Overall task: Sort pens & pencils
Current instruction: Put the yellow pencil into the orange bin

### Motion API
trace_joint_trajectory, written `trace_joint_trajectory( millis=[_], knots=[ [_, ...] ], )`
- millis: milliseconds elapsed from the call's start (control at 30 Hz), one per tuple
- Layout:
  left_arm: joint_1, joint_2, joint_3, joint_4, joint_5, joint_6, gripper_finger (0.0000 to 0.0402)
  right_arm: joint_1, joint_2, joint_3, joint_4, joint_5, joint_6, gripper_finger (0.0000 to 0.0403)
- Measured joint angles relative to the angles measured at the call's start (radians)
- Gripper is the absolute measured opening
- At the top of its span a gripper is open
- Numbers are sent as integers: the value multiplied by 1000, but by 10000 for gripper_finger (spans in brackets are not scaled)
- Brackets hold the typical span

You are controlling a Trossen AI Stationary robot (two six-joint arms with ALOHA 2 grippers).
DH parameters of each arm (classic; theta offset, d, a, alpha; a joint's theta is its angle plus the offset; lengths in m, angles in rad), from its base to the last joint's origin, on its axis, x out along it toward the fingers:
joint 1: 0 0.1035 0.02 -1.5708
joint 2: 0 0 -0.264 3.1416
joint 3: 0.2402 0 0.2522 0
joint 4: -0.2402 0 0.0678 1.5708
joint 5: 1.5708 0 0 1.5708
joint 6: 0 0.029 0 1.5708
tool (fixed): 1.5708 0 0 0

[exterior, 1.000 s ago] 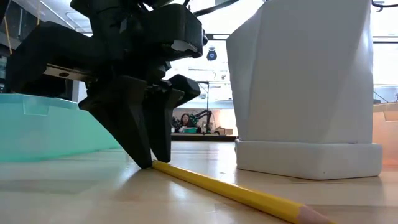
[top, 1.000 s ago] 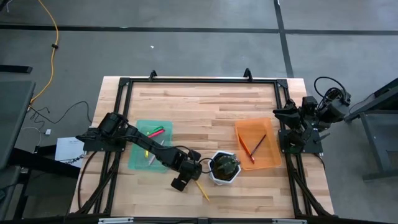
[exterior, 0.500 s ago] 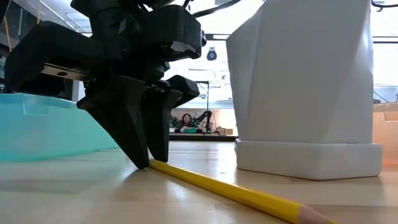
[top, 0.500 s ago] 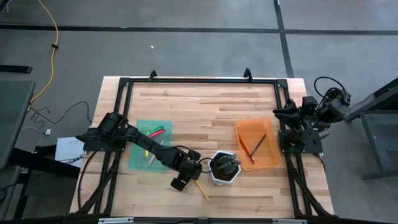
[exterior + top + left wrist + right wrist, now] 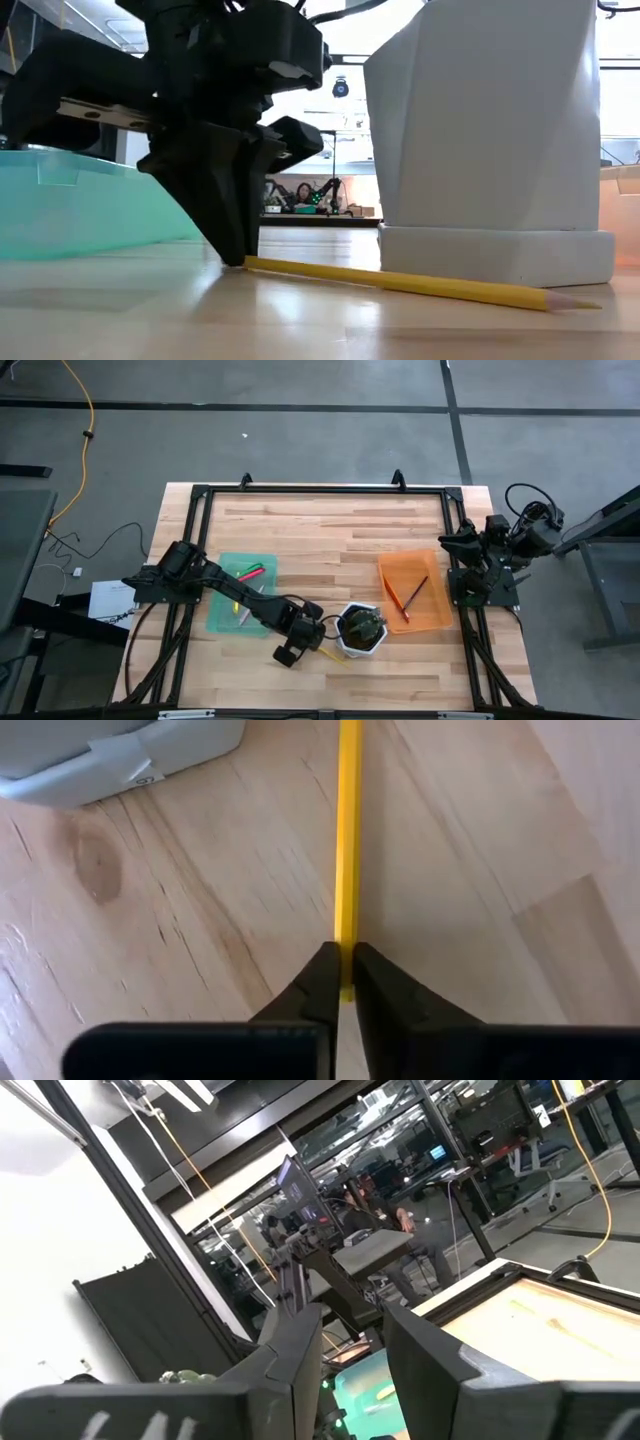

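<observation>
A yellow pencil lies on the wood table just in front of the white plant pot. My left gripper stands at its blunt end, shut on it. The green tray at the left holds pens, a pink one among them. The orange tray at the right holds two pencils, a dark one and an orange one. My right gripper waits open high over the table near its right edge with nothing between its fingers. My left gripper pinches the yellow pencil's blunt end between its two fingertips. The fingers come from above, pointing down at a slant, one on each side of the shaft. The pencil runs straight on from between them and lies along the table, its sharpened tip toward the right.
The white pot's base stands close behind the pencil. The black frame runs around the table's edges. Bare wood lies between the two trays and toward the far edge.
My left gripper has shut on the pencil's blunt end. The pencil has turned about on the table: its held end stayed where it was, and its sharpened tip swung from the near edge toward the right, along the front of the pot.
</observation>
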Motion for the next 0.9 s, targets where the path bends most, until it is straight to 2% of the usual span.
trace_joint_trajectory(
  millis=[133,333,500,900],
  knots=[
    [2,1,25,-55,-1,40,24,0,0,0,-1,0,0,103],
    [0,-7,30,-143,1,53,5,0,0,0,-3,0,0,103],
    [1,-17,30,-183,-2,53,8,0,0,0,-8,0,1,103],
    [81,-32,31,-271,-78,-40,14,0,0,0,-16,-1,9,103]
  ],
)
